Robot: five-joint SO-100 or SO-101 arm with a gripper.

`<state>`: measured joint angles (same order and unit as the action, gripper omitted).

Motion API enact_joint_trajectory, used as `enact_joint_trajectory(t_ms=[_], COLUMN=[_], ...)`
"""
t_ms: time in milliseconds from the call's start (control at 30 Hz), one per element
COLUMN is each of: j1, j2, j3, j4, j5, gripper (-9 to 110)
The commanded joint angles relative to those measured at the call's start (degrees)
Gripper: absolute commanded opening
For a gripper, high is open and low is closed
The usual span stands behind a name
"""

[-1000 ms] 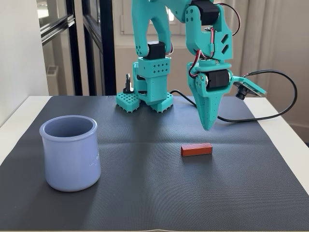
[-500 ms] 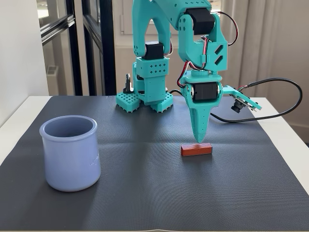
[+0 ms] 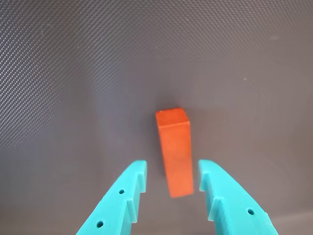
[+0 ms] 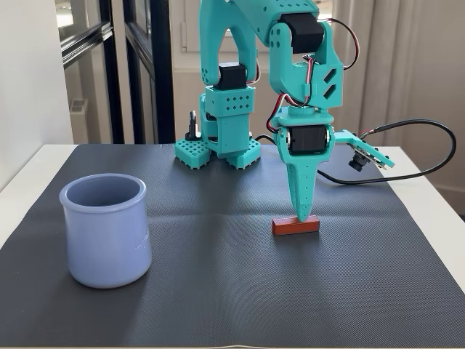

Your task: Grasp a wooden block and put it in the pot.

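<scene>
In the wrist view the two teal fingers [image 3: 120, 203] fill the bottom edge, closest to the lens, and the tool [image 3: 171, 177] stands part open – its tips sit on either side of the wooden block [image 3: 174, 152] with a clear gap on each side, so neither one touches it. The block lies flat on the dark textured mat [image 3: 73, 73], its long axis running away from the camera, and its near end reaches in between the fingertips.

The fixed view shows the tool [image 4: 302, 214] pointing straight down from the teal arm [image 4: 290, 65], with its tip right at the top face of the wooden block [image 4: 296, 225]. The block sits a little right of the mat's centre there. The pot [image 4: 106, 229] stands upright at the left side of the mat [image 4: 240, 291], well apart from the block and the tool, its mouth open and facing up. The mat covers most of the white counter [image 4: 436, 196].
</scene>
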<state>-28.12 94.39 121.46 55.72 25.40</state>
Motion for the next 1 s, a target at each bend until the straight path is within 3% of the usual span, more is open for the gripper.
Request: enact_joint_trajectory(t_ms=[0,367,500,767,967], j1=[0.2,-0.3,-0.2,-0.1,1.1], j2=[-1.6,-5.8,-5.8,-5.2,4.8], j3=[-1.1,-4.3,-4.2,-4.3,-4.9], j4=[-0.9,-1.5,-1.5,-1.5,0.9], j5=[-0.1,-0.6,-0.6,-0.8,-1.2], gripper=[12,12,4,1,1])
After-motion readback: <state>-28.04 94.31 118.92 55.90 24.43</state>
